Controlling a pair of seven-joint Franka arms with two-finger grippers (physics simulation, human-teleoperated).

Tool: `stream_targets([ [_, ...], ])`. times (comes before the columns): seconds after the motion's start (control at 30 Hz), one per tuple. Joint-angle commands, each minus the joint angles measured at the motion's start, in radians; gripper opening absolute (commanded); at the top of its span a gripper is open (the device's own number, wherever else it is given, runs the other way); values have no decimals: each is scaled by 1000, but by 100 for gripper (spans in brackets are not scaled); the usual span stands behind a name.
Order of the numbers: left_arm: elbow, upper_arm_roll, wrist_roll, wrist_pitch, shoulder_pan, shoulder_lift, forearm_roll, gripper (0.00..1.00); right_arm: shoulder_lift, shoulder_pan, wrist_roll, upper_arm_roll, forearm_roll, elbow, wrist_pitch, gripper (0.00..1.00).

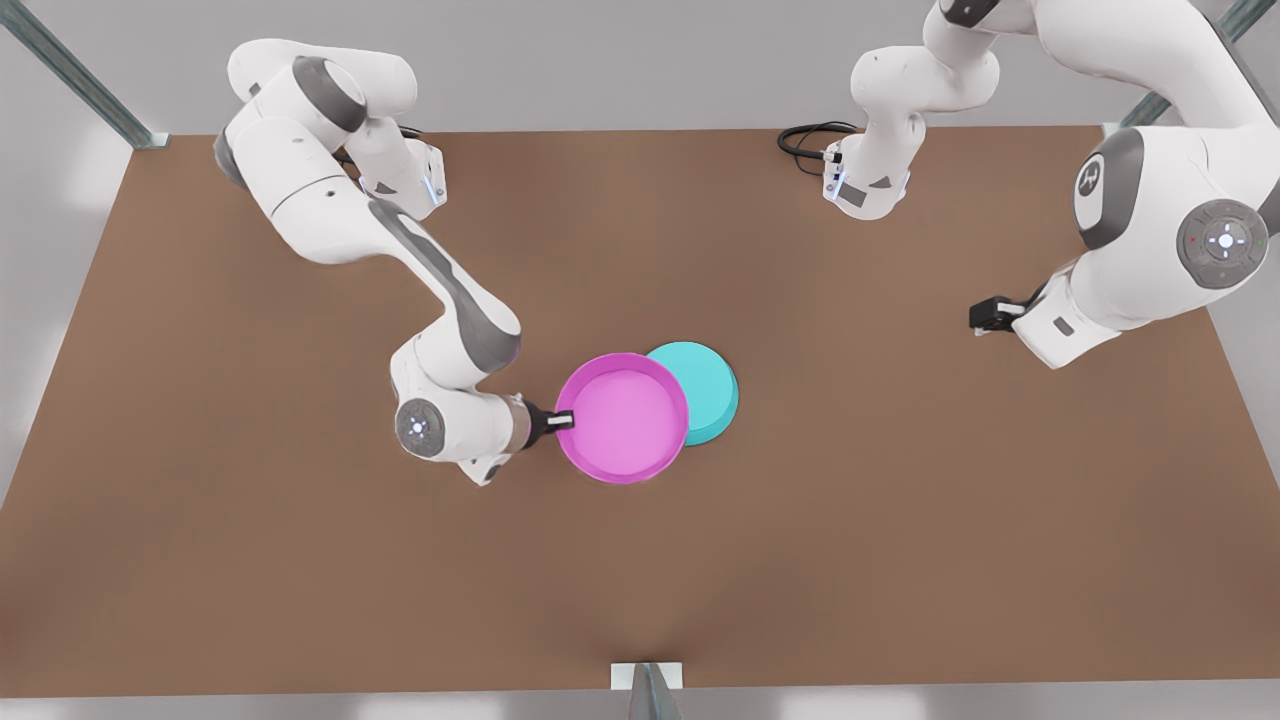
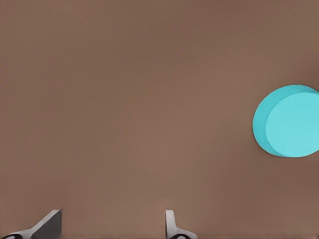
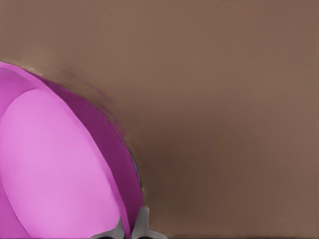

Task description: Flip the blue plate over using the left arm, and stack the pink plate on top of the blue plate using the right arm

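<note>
A: What's each end effector doing?
B: The right end effector [image 1: 566, 420] pinches the rim of the one pink plate [image 1: 622, 417], which overlaps the one blue plate [image 1: 706, 391] lying base up mid-worktop [image 1: 300, 560]. The left end effector [image 1: 978, 317] hangs spread wide and empty, well apart.
A: Counts?
B: Two plates, two arms, one cable coil [image 1: 806, 138].

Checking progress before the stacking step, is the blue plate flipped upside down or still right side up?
Upside down: the blue plate shows a flat top with walls sloping to the table, no hollow inside, unlike the pink plate.
</note>
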Motion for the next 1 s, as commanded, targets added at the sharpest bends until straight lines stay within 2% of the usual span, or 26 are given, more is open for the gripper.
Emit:
stream_targets([
  [0.0, 0, 0, 0, -2, -1, 0, -1, 100, 0, -3, 14, 15, -7, 0, -2, 21],
  [0.17, 0, -2, 0, -3, -1, 0, -1, 100, -17, 14, 108, 123, -20, -1, 1, 21],
  [0.27, 0, 0, 0, -6, -1, 0, -1, 100, -17, 69, 180, 121, -52, -1, 56, 21],
  [0.47, 0, -2, 0, -11, -1, 0, -1, 100, -17, 70, 184, 121, -96, -29, 101, 21],
  [0.53, 0, 0, 0, -11, -1, 1, -1, 100, -8, 111, 186, 106, -124, -23, 144, 21],
  [0.7, 0, 0, 0, -25, -1, 0, -1, 100, 26, 249, 186, -31, -118, -18, 236, 21],
  [0.9, 0, 0, 0, -31, -2, 4, -2, 100, 54, 263, 187, -38, -118, -26, 291, 21],
  [0.97, 0, 0, 0, -32, -1, 20, -2, 100, 46, 220, 186, -38, -118, -116, 297, 21],
])
